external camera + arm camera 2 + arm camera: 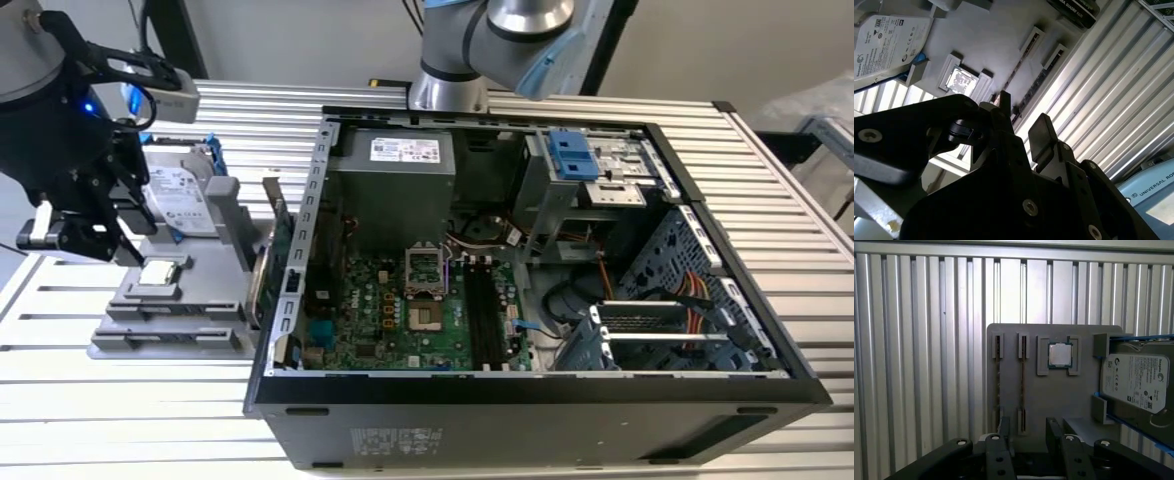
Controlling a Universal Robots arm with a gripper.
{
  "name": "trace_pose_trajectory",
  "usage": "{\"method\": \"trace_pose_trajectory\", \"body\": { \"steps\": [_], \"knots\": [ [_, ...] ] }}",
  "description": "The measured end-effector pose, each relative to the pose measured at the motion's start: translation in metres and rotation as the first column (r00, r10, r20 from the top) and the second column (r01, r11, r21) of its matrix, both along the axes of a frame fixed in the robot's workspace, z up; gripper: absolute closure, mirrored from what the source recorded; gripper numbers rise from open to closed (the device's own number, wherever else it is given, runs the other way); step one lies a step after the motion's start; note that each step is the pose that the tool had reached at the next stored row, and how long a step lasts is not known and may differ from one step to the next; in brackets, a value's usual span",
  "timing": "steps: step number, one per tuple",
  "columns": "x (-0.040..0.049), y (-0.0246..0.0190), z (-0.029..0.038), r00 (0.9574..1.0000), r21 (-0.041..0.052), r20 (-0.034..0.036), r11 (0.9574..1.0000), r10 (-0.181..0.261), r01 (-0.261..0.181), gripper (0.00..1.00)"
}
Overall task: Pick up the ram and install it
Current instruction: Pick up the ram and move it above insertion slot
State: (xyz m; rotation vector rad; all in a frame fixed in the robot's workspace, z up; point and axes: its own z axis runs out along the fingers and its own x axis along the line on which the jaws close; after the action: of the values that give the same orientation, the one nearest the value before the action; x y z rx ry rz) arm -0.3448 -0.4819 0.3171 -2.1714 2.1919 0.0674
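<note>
The first wrist view shows the gripper (1029, 426), its jaws spread wide with nothing held, above a grey holder (1064, 400) with two slots (998, 347), a ram (1022, 385) stick edge-on in each, one processor chip (1059, 354) and one hard drive (1136, 382); the exterior view adds one open computer case (534, 400).

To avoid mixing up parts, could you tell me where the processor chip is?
The processor chip sits on the grey holder, at the exterior view's left of the computer case, beside the hard drive.

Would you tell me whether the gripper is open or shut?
The gripper is open: in both wrist views its fingers stand apart, nothing gripped, the grey holder visible through the gap.
</note>
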Motion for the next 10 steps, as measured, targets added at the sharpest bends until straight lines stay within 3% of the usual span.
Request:
{"method": "trace_pose_trajectory", "body": {
  "steps": [10],
  "knots": [
    [0.0001,0.0004,-0.0010,1.0000,-0.0022,0.0003,1.0000,0.000,0.000,0.00]
  ]
}}
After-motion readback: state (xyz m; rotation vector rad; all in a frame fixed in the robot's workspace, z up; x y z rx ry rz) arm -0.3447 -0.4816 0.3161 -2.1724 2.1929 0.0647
